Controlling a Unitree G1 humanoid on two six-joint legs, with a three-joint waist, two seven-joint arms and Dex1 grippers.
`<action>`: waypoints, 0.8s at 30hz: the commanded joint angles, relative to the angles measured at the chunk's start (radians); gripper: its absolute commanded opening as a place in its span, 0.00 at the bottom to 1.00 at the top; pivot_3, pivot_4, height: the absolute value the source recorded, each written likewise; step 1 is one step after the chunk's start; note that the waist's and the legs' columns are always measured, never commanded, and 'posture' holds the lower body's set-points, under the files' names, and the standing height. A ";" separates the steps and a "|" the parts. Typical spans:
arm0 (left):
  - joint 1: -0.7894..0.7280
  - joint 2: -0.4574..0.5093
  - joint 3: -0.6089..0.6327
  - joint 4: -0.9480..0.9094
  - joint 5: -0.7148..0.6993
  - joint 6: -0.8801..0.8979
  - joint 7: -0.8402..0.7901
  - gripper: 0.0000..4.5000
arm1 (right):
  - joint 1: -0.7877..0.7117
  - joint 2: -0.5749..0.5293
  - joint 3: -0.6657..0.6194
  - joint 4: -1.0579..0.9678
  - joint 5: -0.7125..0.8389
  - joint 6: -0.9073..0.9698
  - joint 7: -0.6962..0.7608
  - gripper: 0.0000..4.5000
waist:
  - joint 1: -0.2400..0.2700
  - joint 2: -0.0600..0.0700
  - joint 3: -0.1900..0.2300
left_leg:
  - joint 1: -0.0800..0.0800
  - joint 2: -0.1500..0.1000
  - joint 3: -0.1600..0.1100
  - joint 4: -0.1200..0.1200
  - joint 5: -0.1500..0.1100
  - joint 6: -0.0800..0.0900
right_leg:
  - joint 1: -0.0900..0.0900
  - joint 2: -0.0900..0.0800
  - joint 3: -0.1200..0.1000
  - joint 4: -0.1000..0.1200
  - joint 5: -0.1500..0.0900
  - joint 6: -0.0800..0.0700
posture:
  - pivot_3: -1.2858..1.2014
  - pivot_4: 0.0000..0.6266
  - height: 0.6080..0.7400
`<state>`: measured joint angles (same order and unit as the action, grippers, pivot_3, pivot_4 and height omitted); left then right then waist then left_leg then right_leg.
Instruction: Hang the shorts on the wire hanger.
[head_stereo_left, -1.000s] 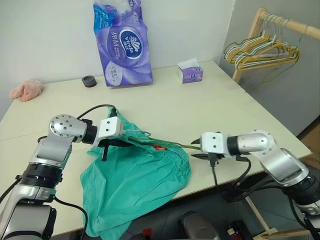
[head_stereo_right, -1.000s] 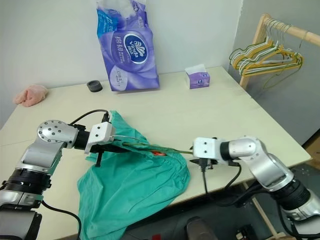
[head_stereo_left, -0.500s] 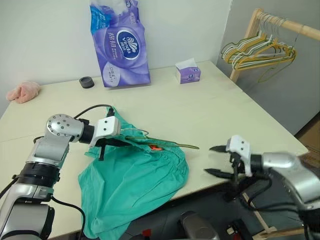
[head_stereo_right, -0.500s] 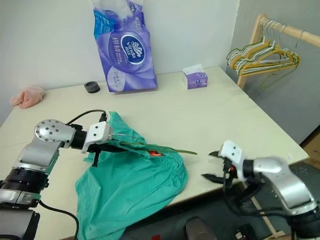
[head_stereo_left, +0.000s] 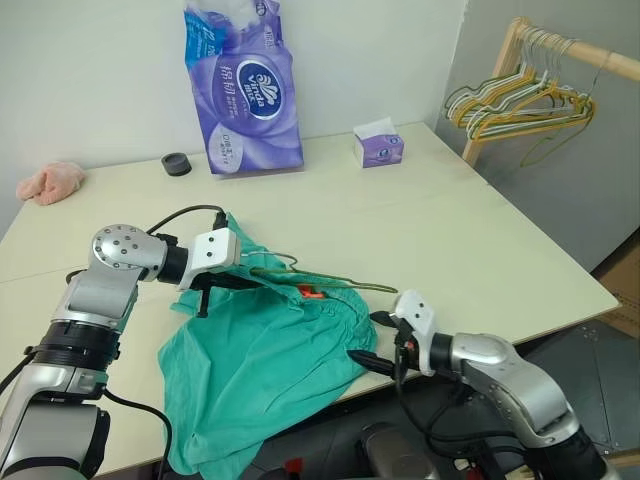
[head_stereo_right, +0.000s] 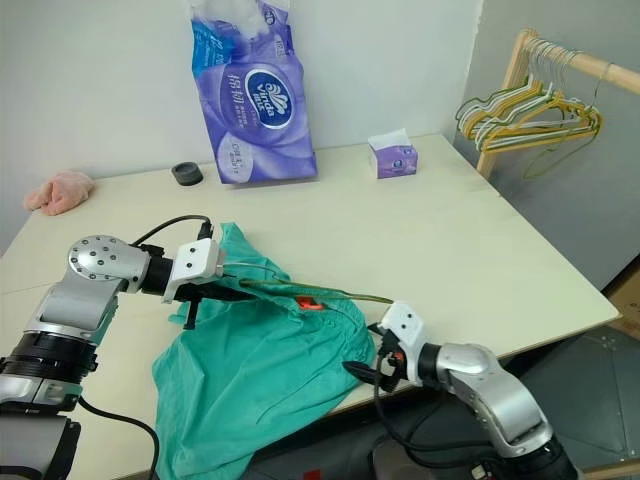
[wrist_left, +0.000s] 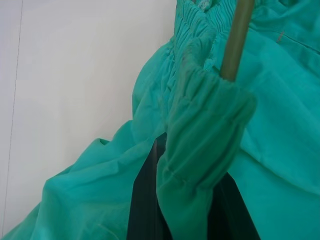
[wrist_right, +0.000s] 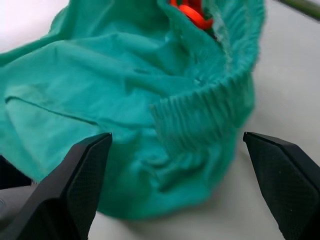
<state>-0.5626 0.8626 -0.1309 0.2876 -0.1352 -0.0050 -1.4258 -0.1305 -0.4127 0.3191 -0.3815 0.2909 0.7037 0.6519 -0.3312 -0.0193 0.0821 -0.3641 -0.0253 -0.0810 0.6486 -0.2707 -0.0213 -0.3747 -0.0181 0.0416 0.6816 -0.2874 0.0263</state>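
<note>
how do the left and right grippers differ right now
The left gripper is shut on the shorts at the waistband, beside the wire hanger; the right gripper is open and holds nothing. The left sits over the table; the right sits at the table's near edge, its fingers pointing at the waistband's bunched end. Both have two black fingers.

shorts (head_stereo_left: 265, 360) on table (head_stereo_left: 440, 230) front edge | wire hanger (head_stereo_left: 330, 281) on shorts | right gripper (head_stereo_left: 372, 340) just right of shorts

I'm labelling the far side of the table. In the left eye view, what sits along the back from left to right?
Pink cloth → black round lid → purple tissue pack → small tissue box → bunch of hangers on the wooden rail.
</note>
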 joint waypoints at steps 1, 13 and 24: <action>-0.011 0.013 0.034 -0.024 -0.017 0.006 0.015 0.00 | -0.026 0.014 -0.015 0.023 -0.018 0.010 -0.039 0.80 | 0.001 0.000 0.000 | 0.000 0.000 0.000 0.000 0.000 0.000 | 0.000 0.000 0.000 0.000 0.000 0.000 | 0.38 0.07 1.00; 0.029 0.025 0.082 -0.069 -0.055 0.056 0.043 0.00 | -0.030 -0.007 -0.079 0.048 0.017 -0.052 -0.006 0.00 | 0.005 0.000 0.000 | 0.000 0.000 0.000 0.000 0.000 0.000 | 0.000 0.000 0.000 0.000 0.000 0.000 | 0.38 0.06 1.00; 0.111 0.127 0.132 -0.189 -0.147 0.152 -0.031 0.00 | -0.097 -0.063 -0.271 0.109 0.179 0.098 0.077 0.00 | 0.015 0.000 0.000 | 0.000 0.000 0.000 0.000 0.000 0.000 | 0.000 0.000 0.000 0.000 0.000 0.000 | 0.39 0.06 1.00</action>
<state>-0.4431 0.9625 -0.0412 0.1205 -0.2649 0.1455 -1.4462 -0.2110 -0.4568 0.0929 -0.2593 0.4336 0.7800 0.7030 -0.3164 -0.0191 0.0818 -0.3639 -0.0255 -0.0811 0.6486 -0.2707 -0.0213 -0.3746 -0.0183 0.0415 0.6818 -0.2873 0.0261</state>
